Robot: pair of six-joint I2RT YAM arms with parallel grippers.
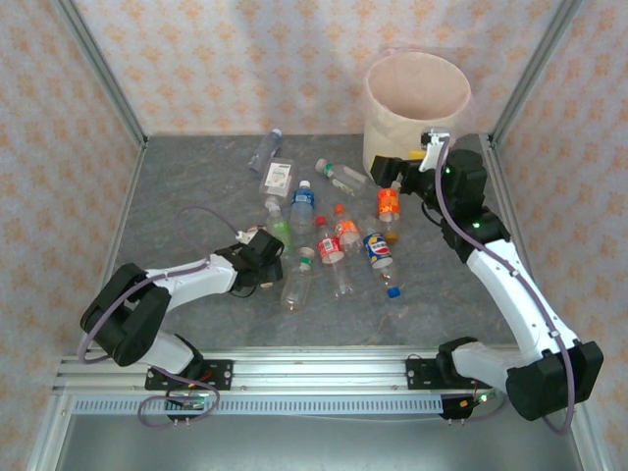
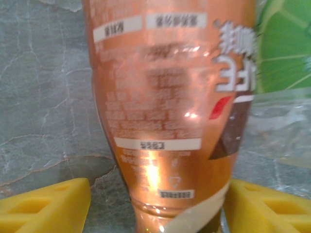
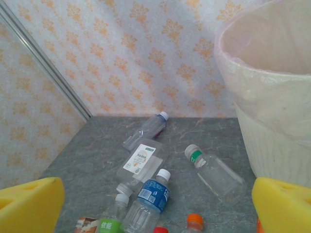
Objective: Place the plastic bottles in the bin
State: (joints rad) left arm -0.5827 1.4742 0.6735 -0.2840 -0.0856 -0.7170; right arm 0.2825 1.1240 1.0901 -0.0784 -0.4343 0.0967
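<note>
Straddling an orange-brown bottle point(image 2: 165, 121) with the left gripper point(image 2: 158, 199), jaws apart, not clamped; holding the right gripper point(image 3: 158, 189) wide open, empty, near the bin point(image 3: 272, 111).

1. Plastic bottles point(image 1: 301, 204): about twelve, though overlap in the heap leaves the count uncertain
2. Bin point(image 1: 392, 128): one
3. Arms: two, bearing the left gripper point(image 1: 265, 245) and the right gripper point(image 1: 383, 175)

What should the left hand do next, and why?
Probably close the left hand on the orange-labelled bottle: it lies between the yellow fingers, with bare table showing between it and one finger, so it looks ungripped.
</note>
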